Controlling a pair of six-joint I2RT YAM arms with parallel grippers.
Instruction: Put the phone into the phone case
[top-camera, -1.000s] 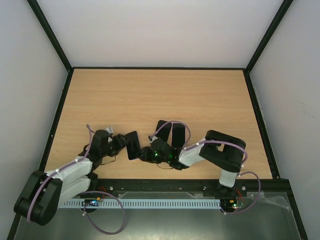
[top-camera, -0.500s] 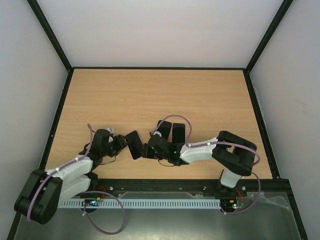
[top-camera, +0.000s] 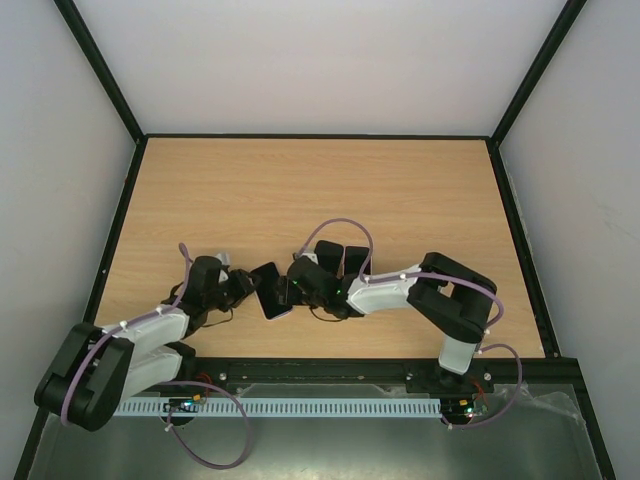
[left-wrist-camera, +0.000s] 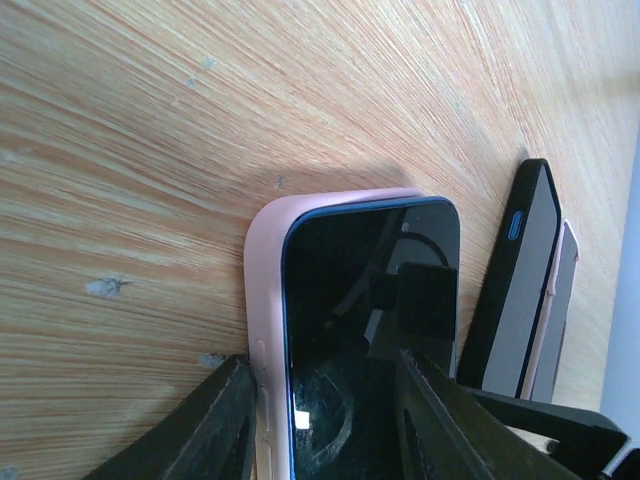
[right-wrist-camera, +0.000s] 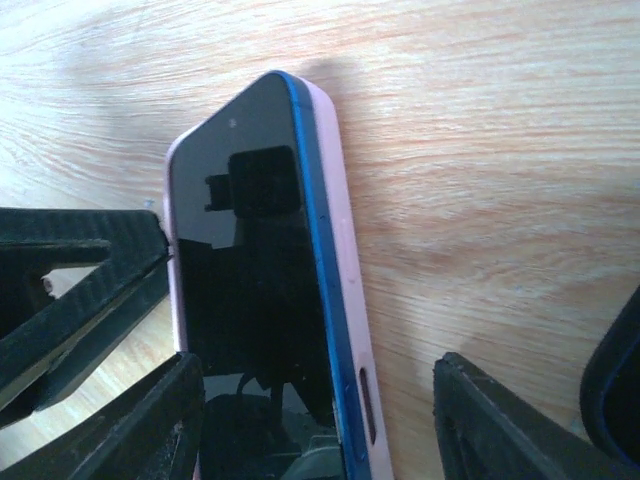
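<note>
**A:** What has changed at the near end?

**B:** The right gripper (right-wrist-camera: 320, 380) has spread. Its fingers now stand wide at the bottom corners of its wrist view, clear of the phone (right-wrist-camera: 250, 290). A second ago they were close together. In the overhead view it has also slid up the picture.

**A:** And the other claw?

**B:** The left gripper (left-wrist-camera: 322, 385) has narrowed around the lower end of the phone case (left-wrist-camera: 262, 260), one finger against the pink rim at lower left. The other finger overlaps the dark screen, so I cannot tell if it truly pinches.

**A:** Where is the phone?

**B:** Between the two claws, low and centre-left on the table (top-camera: 300, 190), inside the pink case. A blue edge shows along one long side, so I judge that side may want a last press.

**A:** Beyond it?

**B:** A black slab (left-wrist-camera: 515, 290) lying flat at the right.
</note>
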